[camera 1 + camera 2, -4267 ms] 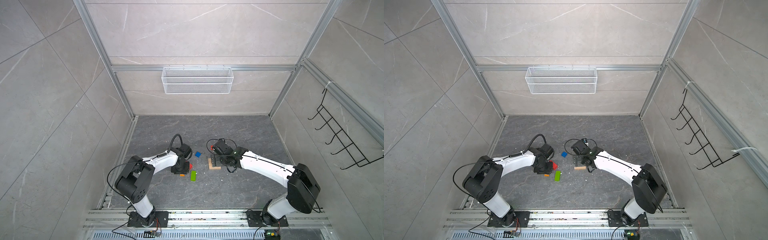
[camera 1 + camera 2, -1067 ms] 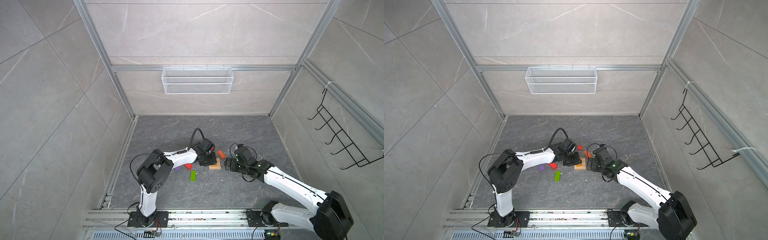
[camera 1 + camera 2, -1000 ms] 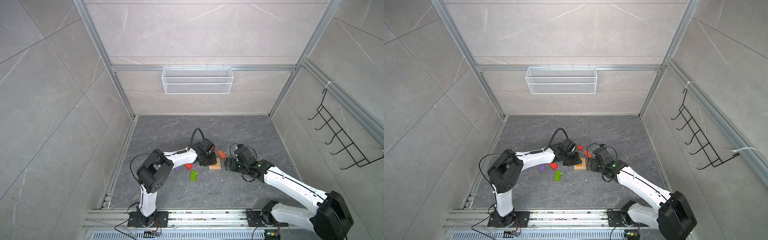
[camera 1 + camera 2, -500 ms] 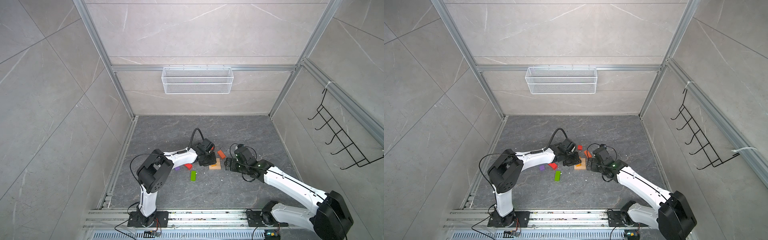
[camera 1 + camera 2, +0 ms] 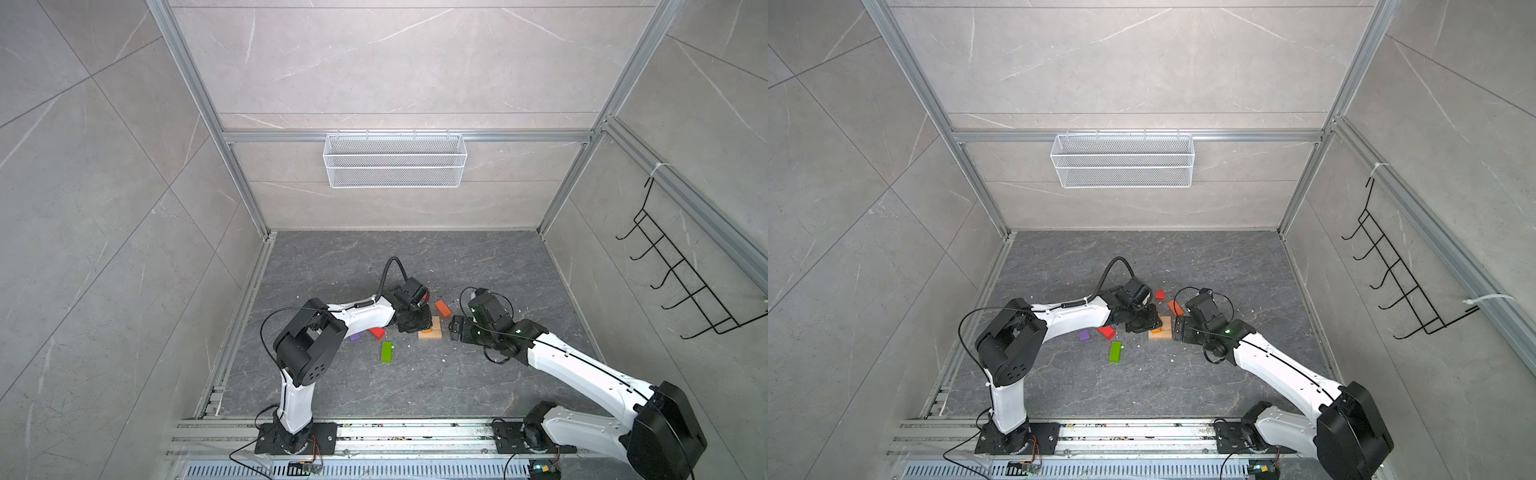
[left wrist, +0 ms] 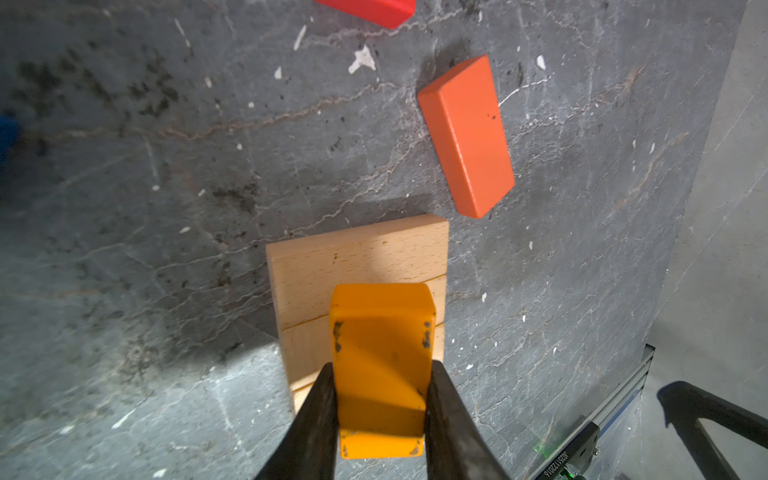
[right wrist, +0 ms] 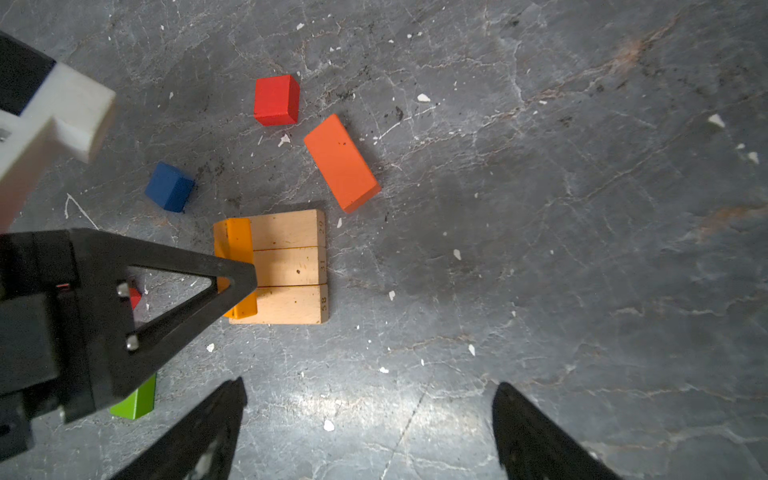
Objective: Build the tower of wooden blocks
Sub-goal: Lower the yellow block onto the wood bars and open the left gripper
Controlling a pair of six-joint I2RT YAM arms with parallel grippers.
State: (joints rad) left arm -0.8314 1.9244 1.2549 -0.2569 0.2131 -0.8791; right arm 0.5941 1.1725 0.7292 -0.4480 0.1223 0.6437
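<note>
Three tan bars lie side by side as the tower's flat base (image 7: 291,266) (image 6: 357,257) (image 5: 434,332) (image 5: 1165,330). My left gripper (image 6: 380,374) (image 5: 415,322) (image 5: 1144,322) is shut on a yellow-orange bar (image 6: 380,357) (image 7: 235,245). That bar is over the middle of the base, across all three tan bars. I cannot tell whether it touches them. My right gripper (image 7: 368,395) (image 5: 455,330) (image 5: 1177,328) stands open and empty over bare floor just right of the base.
Loose blocks lie round the base: an orange bar (image 7: 340,162) (image 6: 465,137) (image 5: 442,308), a red cube (image 7: 276,99) (image 5: 1159,295), a blue cube (image 7: 169,187), a green bar (image 5: 386,351) (image 5: 1115,351), a red bar (image 5: 377,333) and a purple cube (image 5: 354,336).
Since the oldest frames my left gripper has swung right from the loose blocks to the base, and my right gripper has drawn back off the base. Over the last second nothing visibly moves.
</note>
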